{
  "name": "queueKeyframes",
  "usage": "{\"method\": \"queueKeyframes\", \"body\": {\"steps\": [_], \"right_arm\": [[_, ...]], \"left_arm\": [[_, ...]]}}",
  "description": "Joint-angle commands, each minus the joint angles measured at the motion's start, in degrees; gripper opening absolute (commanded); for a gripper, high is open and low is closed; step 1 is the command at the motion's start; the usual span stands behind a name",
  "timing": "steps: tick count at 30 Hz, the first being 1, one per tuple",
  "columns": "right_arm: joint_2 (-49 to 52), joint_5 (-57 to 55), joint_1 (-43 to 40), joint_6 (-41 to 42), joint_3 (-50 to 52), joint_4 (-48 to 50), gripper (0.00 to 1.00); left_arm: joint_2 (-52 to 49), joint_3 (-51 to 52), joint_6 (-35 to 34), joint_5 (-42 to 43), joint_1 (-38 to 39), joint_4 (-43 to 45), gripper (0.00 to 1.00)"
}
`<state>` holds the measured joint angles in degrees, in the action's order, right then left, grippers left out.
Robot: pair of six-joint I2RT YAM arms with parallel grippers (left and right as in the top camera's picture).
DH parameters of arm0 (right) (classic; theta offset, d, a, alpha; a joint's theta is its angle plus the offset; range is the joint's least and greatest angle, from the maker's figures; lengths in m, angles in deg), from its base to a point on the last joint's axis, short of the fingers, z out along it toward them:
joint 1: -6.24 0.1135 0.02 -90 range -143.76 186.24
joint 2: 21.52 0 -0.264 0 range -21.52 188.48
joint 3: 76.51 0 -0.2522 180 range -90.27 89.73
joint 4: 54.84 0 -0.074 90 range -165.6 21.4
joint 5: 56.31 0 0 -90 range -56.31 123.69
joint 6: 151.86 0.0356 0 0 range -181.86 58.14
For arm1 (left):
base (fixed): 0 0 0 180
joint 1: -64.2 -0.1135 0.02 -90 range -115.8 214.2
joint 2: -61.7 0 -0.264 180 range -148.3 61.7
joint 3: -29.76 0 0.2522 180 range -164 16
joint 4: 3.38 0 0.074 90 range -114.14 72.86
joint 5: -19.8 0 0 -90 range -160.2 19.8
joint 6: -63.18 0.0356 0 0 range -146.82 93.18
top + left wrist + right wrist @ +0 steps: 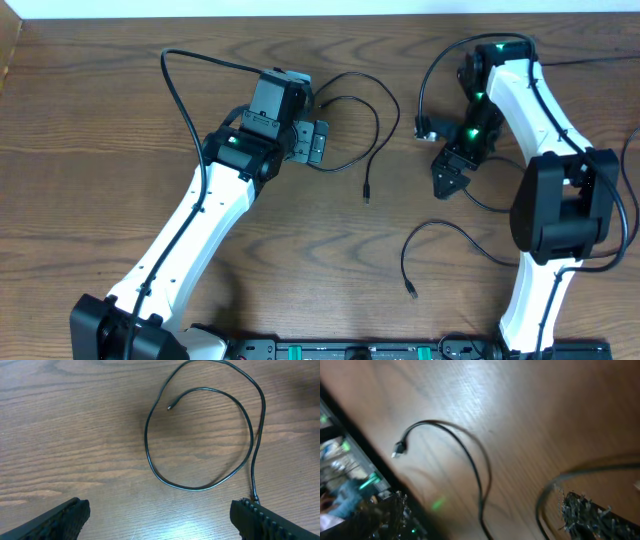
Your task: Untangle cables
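**Cables look untangled to me, both grippers empty**

Counting from overhead, I get two thin black cables for sure, plus two grippers, and no white cable that I can spot.

- **Looped cable:** The looped cable [376, 118] lies mid-desk toward the far edge, just beside the left gripper [312, 142]. Its plug [367, 196] points at the near edge.
- **Second cable:** The second cable [445, 228] curls closer to the near edge beside the right arm, well apart from the first. The two don't cross anywhere I can see.
- **Unsure:** There's a thin dark arc [421, 95] near the far edge by the right arm. I can't tell if it's a loose cable or the arm's own wire.

The left gripper has its fingers spread wide with nothing between them, and the loop sits flat on the desk [100, 150] right in front of it. The right gripper [447, 183] is spread wide too, with nothing pinched. Its wrist view is blurry, but the second cable seems to run along the wood under the gap.

My guess on handling is that these are light, floppy and thin. They'll likely slide on smooth wood, and they lie so flat that a mid-run pinch is fiddly. I'd grab just behind a plug, the stiffest and chunkiest bit, and let the rest trail.
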<state>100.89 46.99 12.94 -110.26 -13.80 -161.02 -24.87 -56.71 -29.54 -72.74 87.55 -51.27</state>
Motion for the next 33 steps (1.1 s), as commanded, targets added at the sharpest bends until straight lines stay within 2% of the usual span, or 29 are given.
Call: {"method": "queueKeyframes", "body": {"steps": [1, 4, 9, 15, 20, 23, 26, 33], "right_arm": [[-6.47, -3.96, 0.15, 5.31, 0.87, 0.63, 0.99], [-11.08, -6.54, 0.44, 8.98, 3.76, 2.75, 0.99], [-22.27, -12.50, 1.79, 13.22, 15.02, 12.00, 0.99], [-34.12, -12.81, 2.34, 12.44, 31.50, 31.32, 0.99], [-35.30, -12.20, 2.29, 7.78, 41.03, 38.91, 0.99], [-34.86, -8.07, 2.29, 4.85, 45.31, 42.21, 0.99], [-34.86, -4.66, 2.29, 4.17, 47.01, 43.69, 0.99], [-34.64, -5.92, 2.29, 2.01, 52.00, 48.74, 0.99]], "left_arm": [[0.46, -0.63, 0.79, -0.94, -0.15, -0.13, 0.95], [0.46, -0.63, 0.79, -0.96, -0.15, -0.15, 0.95], [0.46, -0.63, 0.79, -0.94, -0.15, -0.15, 0.95], [0.46, -0.63, 0.79, -0.94, -0.15, -0.13, 0.95], [0.46, -0.63, 0.79, -0.94, -0.15, -0.13, 0.95], [0.46, -0.63, 0.79, -0.94, -0.15, -0.15, 0.95], [0.46, -0.63, 0.79, -0.94, -0.15, -0.13, 0.95], [0.46, -0.63, 0.79, -0.94, -0.15, -0.13, 0.95]]}}
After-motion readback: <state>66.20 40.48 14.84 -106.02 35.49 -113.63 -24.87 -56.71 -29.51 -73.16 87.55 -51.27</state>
